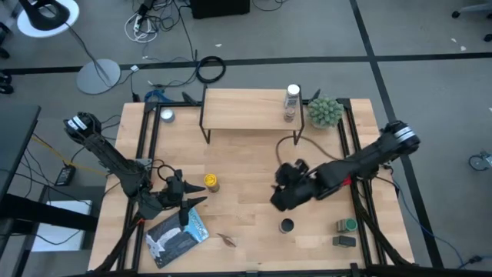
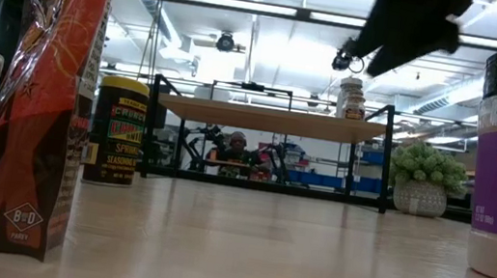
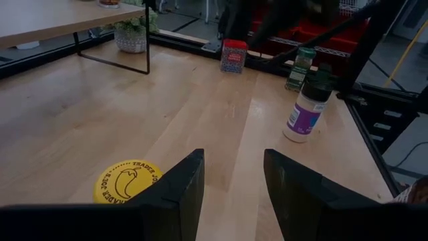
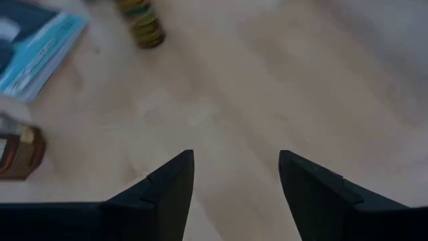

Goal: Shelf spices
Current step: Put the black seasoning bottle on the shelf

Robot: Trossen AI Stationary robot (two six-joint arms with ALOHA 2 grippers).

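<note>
— Two dark grippers were seen above the pale wooden tabletop (image 1: 246,169); how were the fingers set?

— The left gripper (image 1: 182,201) was held just beside the yellow jar (image 1: 211,181), its flat, wedge-shaped fingers (image 3: 179,194) parted with nothing between them. The right gripper (image 1: 278,192) was poised over bare wood near the middle, its fingers (image 4: 167,187) likewise spread and empty.

— Where were the spices placed?

— Two clear bottles were stood upright on the shelf (image 1: 246,110), a light-wood board on thin black metal legs. The yellow jar, round and printed with a pepper on its lid (image 3: 127,181), was left on the table. A black-lidded jar (image 1: 287,225) with a purple label was seen near the front edge, below the right gripper. A green-lidded jar (image 1: 347,225) and a dark tin (image 1: 344,241) were set at the right front corner.

— And apart from those?

— A glossy blue-white flat packet (image 1: 177,233) lay by the left gripper, and a bushy potted plant (image 1: 325,112) was stood just beside the shelf's right end.
</note>
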